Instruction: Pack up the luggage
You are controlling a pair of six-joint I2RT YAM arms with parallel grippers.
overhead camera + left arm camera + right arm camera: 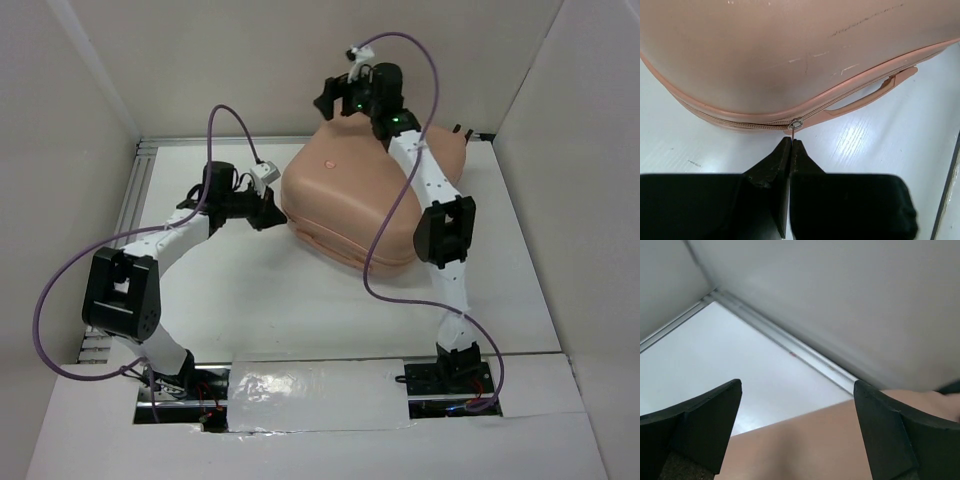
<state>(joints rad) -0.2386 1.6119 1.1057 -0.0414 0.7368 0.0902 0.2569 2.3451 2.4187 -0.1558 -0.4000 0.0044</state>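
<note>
The luggage [345, 195] lies closed on the white table [300, 310], in the upper middle of the overhead view, peach shell upward. From above, the left gripper [279, 212] sits against the case's left edge, but its tips are too small to read there. The left wrist view settles it: the jaws are pressed together, pinching the thin metal zipper pull [794, 128] hanging from the seam at the centre of the frame, with the carry handle [865, 96] further right along the same seam. The right gripper [797, 387] is spread wide with nothing between its fingers. Its own view shows shell along the bottom, white table beyond it and walls above, while overhead it hovers over the case's far edge at top centre.
</note>
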